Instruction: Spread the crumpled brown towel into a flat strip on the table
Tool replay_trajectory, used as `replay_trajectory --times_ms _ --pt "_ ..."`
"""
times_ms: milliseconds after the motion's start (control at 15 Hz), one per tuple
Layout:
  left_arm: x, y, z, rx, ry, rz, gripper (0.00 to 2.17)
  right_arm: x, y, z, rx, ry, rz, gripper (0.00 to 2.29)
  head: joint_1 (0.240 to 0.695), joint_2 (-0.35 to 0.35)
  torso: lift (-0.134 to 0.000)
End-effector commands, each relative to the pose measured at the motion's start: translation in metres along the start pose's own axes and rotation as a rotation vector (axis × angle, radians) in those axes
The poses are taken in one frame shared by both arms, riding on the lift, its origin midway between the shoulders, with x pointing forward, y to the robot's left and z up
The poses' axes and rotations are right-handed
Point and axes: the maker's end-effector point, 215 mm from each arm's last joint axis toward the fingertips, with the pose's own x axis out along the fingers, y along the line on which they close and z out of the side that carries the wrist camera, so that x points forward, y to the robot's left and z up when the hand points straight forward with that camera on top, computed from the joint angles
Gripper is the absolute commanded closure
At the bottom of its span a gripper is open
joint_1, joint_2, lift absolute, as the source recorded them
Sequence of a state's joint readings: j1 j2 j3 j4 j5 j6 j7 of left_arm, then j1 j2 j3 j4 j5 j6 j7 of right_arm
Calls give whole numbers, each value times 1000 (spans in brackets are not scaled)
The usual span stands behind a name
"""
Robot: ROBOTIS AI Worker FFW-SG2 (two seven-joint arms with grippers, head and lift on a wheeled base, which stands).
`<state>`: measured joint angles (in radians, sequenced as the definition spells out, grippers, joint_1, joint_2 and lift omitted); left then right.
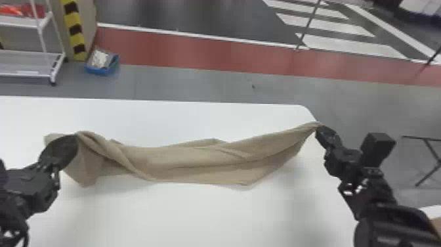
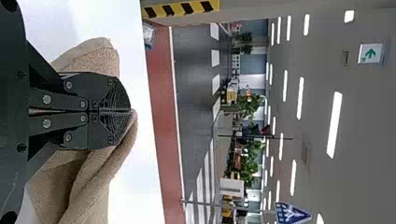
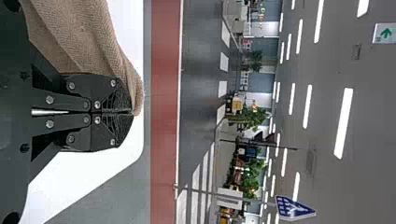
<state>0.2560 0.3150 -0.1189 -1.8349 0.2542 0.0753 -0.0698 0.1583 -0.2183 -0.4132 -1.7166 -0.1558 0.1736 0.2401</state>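
With left pincer [image 2: 130,111] and right pincer [image 3: 133,112] clamped near its opposite ends, the towel [image 1: 197,161] is stretched lengthwise over the desk [image 1: 197,216], leaving folds to flatten and ends to release.

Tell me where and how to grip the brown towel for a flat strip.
Probably by its far corners, from the near side. The right gripper already pinches the drawn-out right corner. On the left, the flap jutting past the left gripper looks better than its present pinch, where a twisted fold starts across the towel.
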Motion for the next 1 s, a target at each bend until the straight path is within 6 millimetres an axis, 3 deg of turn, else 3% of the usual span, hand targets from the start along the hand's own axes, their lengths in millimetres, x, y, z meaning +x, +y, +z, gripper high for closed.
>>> replay_trajectory --times_ms 0,133,200,267,400,467,533,600,733,800,867,933 --pt "36 1 16 4 -38 -7 1825 21 13 16 -4 -50 12 1767 695 -281 -124" --pt "72 17 40 -7 -86 11 1825 49 23 28 12 -66 20 1767 695 -265 -124" --pt "85 24 59 -19 -132 18 1825 59 27 44 22 -104 23 1764 695 -256 -124" --pt "95 37 92 -31 -224 55 1825 68 31 61 46 -159 29 1767 691 -246 -124" --pt "107 59 122 -67 -274 101 1825 72 38 93 68 -256 37 1767 640 -220 -124" --pt "105 67 126 -68 -286 112 1821 69 36 100 94 -288 37 1767 611 -207 -124" --pt "99 71 120 -66 -282 117 1811 66 28 99 94 -293 36 1767 571 -186 -124" --pt "90 80 99 -55 -248 116 1720 61 20 80 77 -258 37 1767 560 -179 -124" --pt "71 72 41 -16 -154 100 1447 39 14 39 54 -201 57 1767 570 -178 -124" --pt "60 66 18 10 -111 95 1116 25 12 25 42 -193 57 1767 589 -180 -124" --pt "47 53 -3 49 -48 79 407 12 8 13 32 -188 53 1767 641 -186 -124" --pt "29 51 -23 70 35 84 130 1 2 2 34 -182 43 1767 666 -192 -124"
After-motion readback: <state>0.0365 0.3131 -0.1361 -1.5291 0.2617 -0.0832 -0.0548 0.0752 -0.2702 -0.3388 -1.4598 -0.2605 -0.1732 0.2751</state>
